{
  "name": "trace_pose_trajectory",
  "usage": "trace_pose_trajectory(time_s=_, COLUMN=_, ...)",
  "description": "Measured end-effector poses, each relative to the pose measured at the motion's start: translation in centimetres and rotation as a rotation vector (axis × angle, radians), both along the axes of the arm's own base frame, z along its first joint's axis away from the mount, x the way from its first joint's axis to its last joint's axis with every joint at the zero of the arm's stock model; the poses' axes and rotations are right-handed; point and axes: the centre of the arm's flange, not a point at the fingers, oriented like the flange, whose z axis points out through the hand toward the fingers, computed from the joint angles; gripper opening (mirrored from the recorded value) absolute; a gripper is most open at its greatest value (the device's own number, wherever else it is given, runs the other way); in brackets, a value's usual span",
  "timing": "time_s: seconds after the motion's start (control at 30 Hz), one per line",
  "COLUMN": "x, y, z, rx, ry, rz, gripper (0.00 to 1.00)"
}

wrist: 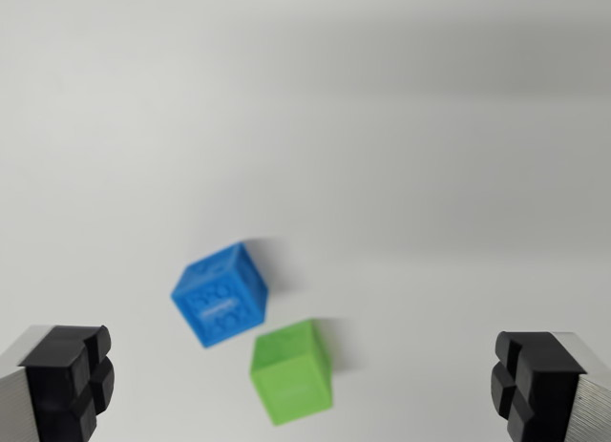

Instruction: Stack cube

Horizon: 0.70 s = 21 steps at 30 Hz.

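On white tabletop (pixel 382 127), wrist view, two cubes, both blurry. Blue cube (pixel 221 294) sits left of centre, tilted, stud pattern on its face. Green cube (pixel 292 371) lies at its 5 o'clock, just beside it, corners near or touching, cannot tell which. No containers visible. Gripper (pixel 305 389) jaws spread wide, empty, black pads at bottom corners. Both cubes lie between the jaws; green nearly midway, blue toward 10 o'clock from the midpoint, nearer the left finger (pixel 72 380).
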Motion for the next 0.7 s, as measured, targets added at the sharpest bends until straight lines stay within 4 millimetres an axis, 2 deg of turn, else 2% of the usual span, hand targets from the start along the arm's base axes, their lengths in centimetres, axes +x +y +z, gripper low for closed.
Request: trace_pose_trajectory(time_s=0.7, x=-0.24, y=0.02, z=-0.43, rx=0.0, ry=0.004, rz=0.005, gripper=1.0)
